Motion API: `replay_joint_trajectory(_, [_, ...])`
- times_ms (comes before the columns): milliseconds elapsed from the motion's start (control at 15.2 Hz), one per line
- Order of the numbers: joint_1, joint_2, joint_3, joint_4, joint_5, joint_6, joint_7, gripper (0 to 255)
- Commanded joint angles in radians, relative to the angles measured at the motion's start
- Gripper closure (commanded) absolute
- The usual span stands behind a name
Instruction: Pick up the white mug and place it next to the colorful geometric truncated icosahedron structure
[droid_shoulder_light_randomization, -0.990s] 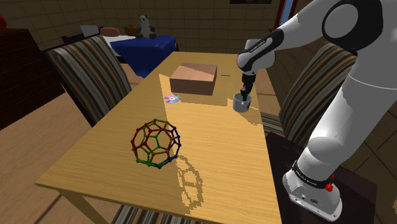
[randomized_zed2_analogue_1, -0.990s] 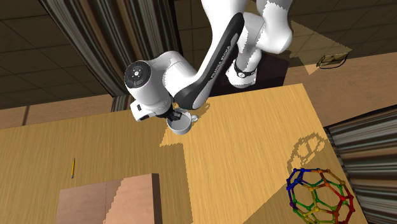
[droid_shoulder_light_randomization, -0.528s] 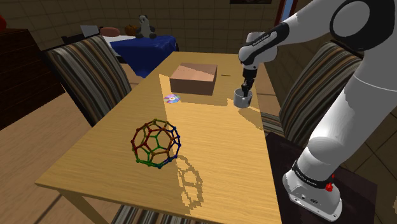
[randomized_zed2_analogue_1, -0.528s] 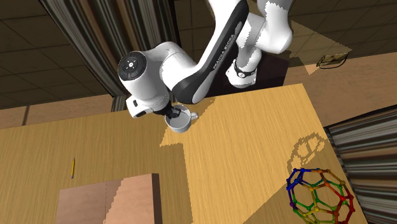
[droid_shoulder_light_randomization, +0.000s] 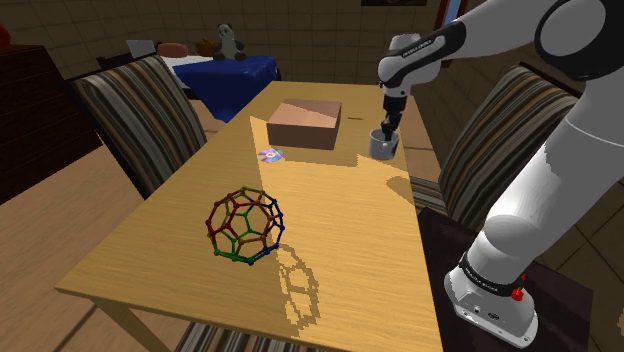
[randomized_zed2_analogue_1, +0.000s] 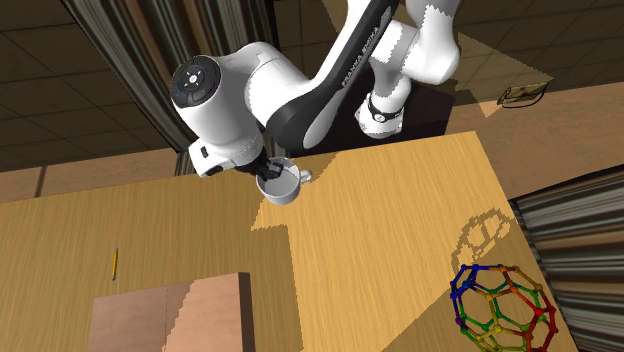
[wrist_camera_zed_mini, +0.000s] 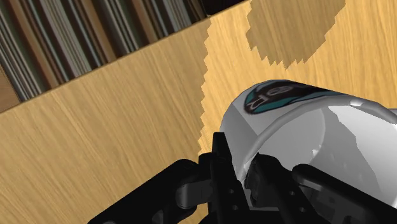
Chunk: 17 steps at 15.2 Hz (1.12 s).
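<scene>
You have the gripper (droid_shoulder_light_randomization: 386, 133) clamped on the rim of the white mug (droid_shoulder_light_randomization: 382, 149), held just above the desk (droid_shoulder_light_randomization: 340, 235) near the brown box (droid_shoulder_light_randomization: 305, 124), well apart from the colourful wire truncated icosahedron (droid_shoulder_light_randomization: 245, 227)

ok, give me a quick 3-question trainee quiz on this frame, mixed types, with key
1. True or false: the gripper is shut on the rim of the mug.
2. In the shoulder view, the colourful wireframe ball stands: A) nearer the camera than the brown box; B) on top of the box; C) inside the mug.
3. Fill in: the chair beside the table has ___ upholstery.
Key: 1 true; 2 A; 3 striped.
</scene>
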Motion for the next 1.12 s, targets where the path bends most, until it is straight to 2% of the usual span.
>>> replay_joint_trajectory(0, [0.000,-0.007,0.001,0.018,-0.002,-0.025,0.002,255])
replay_joint_trajectory(1056, [0.002,-0.066,0.011,0.177,-0.018,-0.240,0.018,255])
